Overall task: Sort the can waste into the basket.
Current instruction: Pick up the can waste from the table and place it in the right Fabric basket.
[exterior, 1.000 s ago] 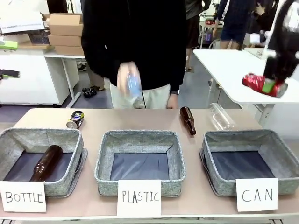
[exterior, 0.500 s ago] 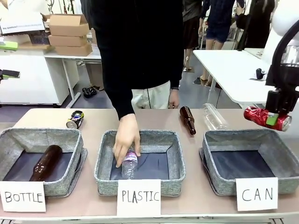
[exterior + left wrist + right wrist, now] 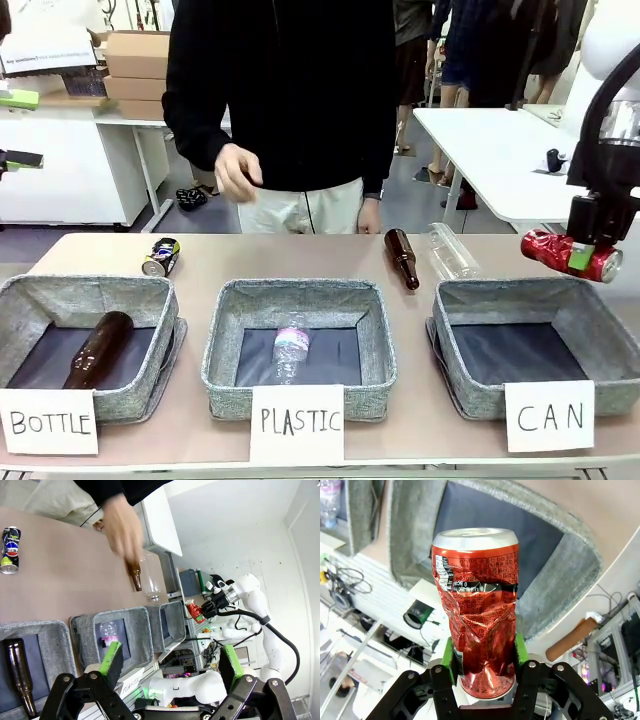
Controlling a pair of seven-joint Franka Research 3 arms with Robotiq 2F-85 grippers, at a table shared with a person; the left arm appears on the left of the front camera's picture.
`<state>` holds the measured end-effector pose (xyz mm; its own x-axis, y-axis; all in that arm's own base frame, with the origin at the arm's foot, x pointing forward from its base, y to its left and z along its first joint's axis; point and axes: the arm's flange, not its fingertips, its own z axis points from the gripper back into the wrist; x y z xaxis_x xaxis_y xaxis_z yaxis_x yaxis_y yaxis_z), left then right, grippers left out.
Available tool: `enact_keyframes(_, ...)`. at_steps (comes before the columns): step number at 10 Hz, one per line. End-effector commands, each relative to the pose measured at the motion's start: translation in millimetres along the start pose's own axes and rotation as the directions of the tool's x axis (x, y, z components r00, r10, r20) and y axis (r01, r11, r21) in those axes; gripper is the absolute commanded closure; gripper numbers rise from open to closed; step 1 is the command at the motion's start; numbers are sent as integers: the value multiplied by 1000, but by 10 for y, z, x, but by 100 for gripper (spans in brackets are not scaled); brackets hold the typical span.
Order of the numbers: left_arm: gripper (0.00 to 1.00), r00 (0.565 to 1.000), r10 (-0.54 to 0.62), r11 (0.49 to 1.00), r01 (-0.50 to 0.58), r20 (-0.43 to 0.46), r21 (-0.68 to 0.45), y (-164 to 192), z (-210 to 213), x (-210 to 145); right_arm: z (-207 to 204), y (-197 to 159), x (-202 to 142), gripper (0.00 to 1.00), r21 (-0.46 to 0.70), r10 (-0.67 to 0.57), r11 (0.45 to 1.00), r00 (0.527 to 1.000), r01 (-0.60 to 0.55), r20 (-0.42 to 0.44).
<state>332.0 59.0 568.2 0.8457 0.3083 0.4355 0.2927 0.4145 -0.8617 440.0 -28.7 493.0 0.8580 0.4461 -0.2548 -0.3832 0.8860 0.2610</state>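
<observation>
— Two cans to sort: where are they?
— I have the red can [image 3: 570, 255] clamped sideways in my right gripper [image 3: 581, 258], held above the far right rim of the basket [image 3: 585, 296] signed "CAN" [image 3: 549, 417], placed, I judge, for a drop. The dark can [image 3: 160, 256] lies on the bench [image 3: 200, 258].
— Left gripper [image 3: 170, 662]?
— Jaws spread, holding nothing. Other signs read "BOTTLE" [image 3: 48, 421] and "PLASTIC" [image 3: 297, 423].

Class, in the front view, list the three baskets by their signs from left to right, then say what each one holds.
BOTTLE basket with a brown bottle → PLASTIC basket with a clear bottle → CAN basket, nothing visible inside.
</observation>
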Motion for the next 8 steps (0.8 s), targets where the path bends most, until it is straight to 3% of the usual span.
enact_keyframes(1, 0, 1000, -18, 999, 18, 12, -27, 8, -19, 6, 36, -32, 46, 0, 14, -18, 1000, 1000, 17, 9)
enact_keyframes(8, 0, 1000, -18, 999, 18, 12, -27, 8, -19, 6, 54, -67, 56, 0, 37, -13, 999, 999, 11, 35)
